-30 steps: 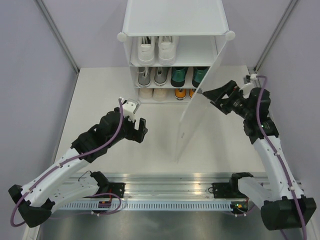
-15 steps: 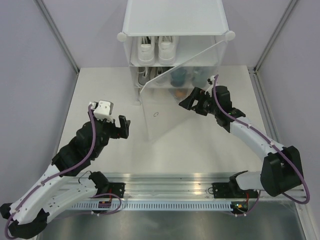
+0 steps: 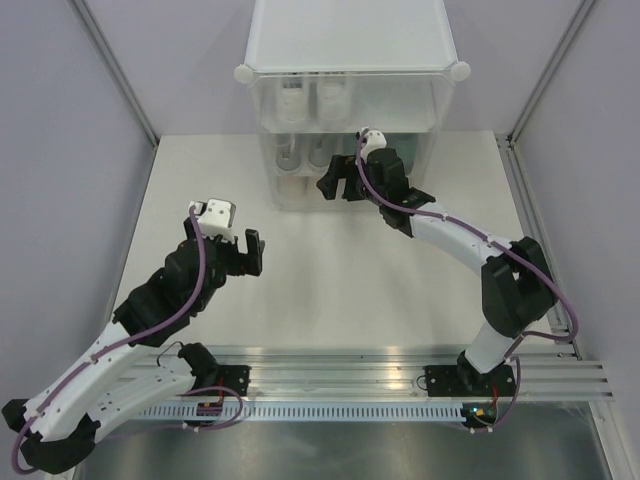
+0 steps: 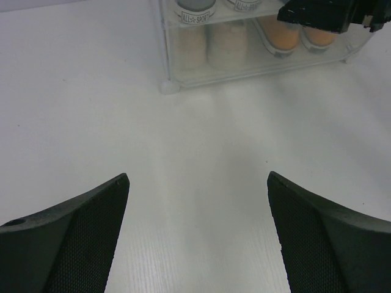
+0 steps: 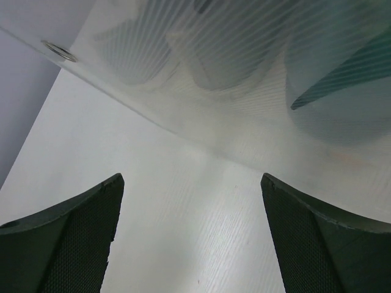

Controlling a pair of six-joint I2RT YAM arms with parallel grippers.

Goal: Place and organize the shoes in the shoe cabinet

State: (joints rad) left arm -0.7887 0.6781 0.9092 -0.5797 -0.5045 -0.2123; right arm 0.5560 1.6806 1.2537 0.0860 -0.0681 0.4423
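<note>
The shoe cabinet stands at the back of the table with its frosted door shut. The shoes show only as blurs behind it: white sneakers on top, a grey pair, a cream pair and an orange pair lower down. A dark green shape shows through the door. My right gripper is open, right at the door's lower front. My left gripper hangs open and empty over bare table, well short of the cabinet.
A small ring pull sits in the door near its edge. The white table stretches between both arms. Grey side walls and slanted frame posts flank the cabinet. A metal rail runs along the near edge.
The door has swung from wide open to shut. My right gripper followed it leftward to the cabinet front. My left arm drew back from the cabinet, then held still.
</note>
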